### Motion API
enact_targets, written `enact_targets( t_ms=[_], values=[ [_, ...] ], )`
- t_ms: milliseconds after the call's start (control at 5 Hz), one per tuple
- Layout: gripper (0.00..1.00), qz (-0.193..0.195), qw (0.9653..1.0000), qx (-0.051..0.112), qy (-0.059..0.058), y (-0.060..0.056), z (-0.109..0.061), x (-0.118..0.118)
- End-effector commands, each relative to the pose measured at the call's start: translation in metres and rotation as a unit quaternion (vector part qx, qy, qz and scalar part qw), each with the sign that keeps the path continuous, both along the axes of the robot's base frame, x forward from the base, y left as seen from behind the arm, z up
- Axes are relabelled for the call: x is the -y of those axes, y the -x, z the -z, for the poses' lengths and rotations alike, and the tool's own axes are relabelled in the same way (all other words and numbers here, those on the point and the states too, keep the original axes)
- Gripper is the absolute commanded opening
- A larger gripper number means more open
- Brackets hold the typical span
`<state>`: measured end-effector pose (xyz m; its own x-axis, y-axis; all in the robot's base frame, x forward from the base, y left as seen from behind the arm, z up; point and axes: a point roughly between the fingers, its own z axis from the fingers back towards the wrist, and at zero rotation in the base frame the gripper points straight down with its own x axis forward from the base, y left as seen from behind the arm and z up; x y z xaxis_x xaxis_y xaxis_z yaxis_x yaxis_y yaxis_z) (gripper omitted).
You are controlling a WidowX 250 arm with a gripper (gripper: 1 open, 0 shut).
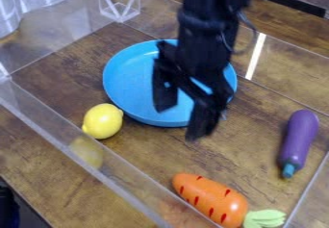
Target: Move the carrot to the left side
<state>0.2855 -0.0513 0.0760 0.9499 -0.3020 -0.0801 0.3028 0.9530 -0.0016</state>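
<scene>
One carrot (210,199), one lemon (103,121), one eggplant (297,141), one blue plate (133,86).
</scene>
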Motion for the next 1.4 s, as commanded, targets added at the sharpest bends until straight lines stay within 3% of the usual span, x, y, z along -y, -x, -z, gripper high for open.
enact_targets(
  t_ms=[0, 200, 600, 1200],
  values=[
    [1.00, 0.073, 0.9969, 0.029, -0.009, 0.005, 0.009, 0.027],
    [1.00, 0.120, 0.9922, 0.028, -0.020, 0.015, 0.030, 0.051],
    [1.00, 0.143, 0.9893, 0.019, -0.019, 0.013, 0.055, 0.061],
    [1.00, 0.174, 0.9845, 0.017, 0.001, 0.011, 0.054, 0.077]
  ],
)
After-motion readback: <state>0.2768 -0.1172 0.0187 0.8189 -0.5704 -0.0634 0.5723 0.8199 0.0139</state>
